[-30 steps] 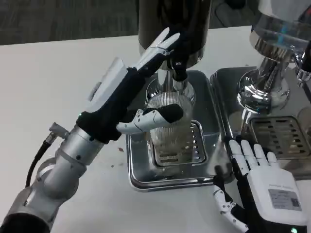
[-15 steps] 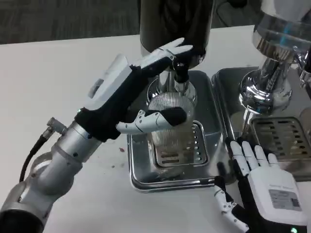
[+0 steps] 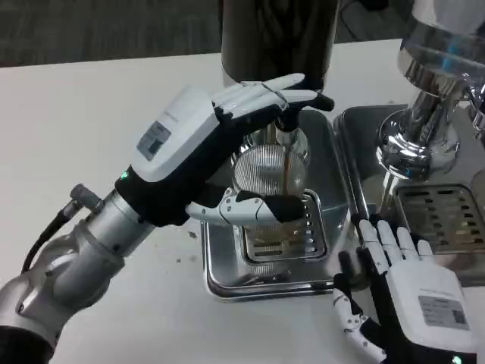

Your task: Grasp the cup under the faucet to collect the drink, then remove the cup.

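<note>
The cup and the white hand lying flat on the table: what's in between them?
In the head view, the metal drip tray with its slotted grate lies between the cup and the right hand.

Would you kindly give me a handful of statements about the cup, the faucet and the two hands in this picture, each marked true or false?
1. The left hand is at the cup, with its thumb across the cup's front. True.
2. A thin brown stream runs from the faucet into the cup. True.
3. The cup stands on the bare white table. False: it stands on the slotted grate of the metal drip tray.
4. The right hand is holding the cup. False: it rests on the table by the tray, fingers spread, holding nothing.
5. The cup lies tipped on its side. False: it stands upright under the faucet.
</note>
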Controlling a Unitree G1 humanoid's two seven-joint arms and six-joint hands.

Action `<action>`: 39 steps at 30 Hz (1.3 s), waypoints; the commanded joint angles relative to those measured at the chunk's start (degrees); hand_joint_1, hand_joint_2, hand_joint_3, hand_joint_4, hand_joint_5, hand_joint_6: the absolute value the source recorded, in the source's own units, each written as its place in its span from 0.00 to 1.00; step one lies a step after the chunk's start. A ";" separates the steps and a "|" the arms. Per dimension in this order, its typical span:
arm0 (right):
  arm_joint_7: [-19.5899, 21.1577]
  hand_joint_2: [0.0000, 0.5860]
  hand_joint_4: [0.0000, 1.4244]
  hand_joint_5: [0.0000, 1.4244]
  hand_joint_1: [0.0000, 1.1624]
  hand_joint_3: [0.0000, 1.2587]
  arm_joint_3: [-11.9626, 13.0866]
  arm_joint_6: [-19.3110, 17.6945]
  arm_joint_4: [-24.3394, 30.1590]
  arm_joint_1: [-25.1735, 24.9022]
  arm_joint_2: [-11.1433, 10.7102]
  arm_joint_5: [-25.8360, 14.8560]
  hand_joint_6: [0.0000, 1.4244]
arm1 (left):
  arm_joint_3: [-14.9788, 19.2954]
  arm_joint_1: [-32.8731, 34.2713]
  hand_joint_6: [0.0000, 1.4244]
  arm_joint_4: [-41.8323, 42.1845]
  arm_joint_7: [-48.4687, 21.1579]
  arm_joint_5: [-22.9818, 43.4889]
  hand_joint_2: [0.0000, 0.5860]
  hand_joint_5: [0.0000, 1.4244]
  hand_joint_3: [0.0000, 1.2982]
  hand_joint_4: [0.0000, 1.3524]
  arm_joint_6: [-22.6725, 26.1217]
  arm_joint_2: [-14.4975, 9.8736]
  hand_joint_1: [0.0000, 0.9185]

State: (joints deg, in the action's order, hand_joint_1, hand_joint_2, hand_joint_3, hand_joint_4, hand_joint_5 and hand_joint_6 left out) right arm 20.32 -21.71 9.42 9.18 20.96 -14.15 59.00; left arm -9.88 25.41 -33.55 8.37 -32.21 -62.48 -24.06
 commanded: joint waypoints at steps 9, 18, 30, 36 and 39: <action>0.97 0.81 0.00 0.00 0.11 0.03 0.06 0.02 -0.60 -0.11 0.54 -0.43 0.00 | -2.94 -1.15 0.21 6.58 4.43 -9.39 0.22 0.27 0.25 0.15 -1.13 -2.04 0.00; 0.88 0.81 0.00 0.00 0.11 0.03 1.06 0.16 0.06 0.63 0.86 -1.93 0.00 | -4.76 -1.23 0.22 7.71 7.64 -11.96 0.23 0.27 0.26 0.15 -0.06 -3.14 0.00; 1.36 0.81 0.00 0.00 0.11 0.03 3.76 -0.95 0.58 0.57 1.71 -7.34 0.00 | -6.92 -0.54 0.22 7.36 10.72 -13.82 0.24 0.27 0.26 0.15 1.48 -4.14 0.00; -0.79 0.70 0.00 0.00 0.18 0.03 6.99 -2.90 3.47 -0.85 2.56 -13.67 0.00 | -7.54 -0.36 0.21 7.31 11.91 -14.04 0.24 0.27 0.26 0.15 2.12 -4.76 0.02; -3.01 0.65 0.00 0.00 0.22 0.02 8.64 -3.35 3.52 -1.75 2.88 -17.92 0.00 | -7.78 -0.30 0.21 7.28 12.25 -14.12 0.25 0.27 0.26 0.15 2.33 -4.92 0.06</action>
State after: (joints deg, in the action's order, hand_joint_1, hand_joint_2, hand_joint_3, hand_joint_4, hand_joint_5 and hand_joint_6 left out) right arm 18.34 -14.24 6.79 12.29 19.46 -11.67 43.27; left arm -15.04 25.32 -27.63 21.66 -43.83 -57.86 -28.77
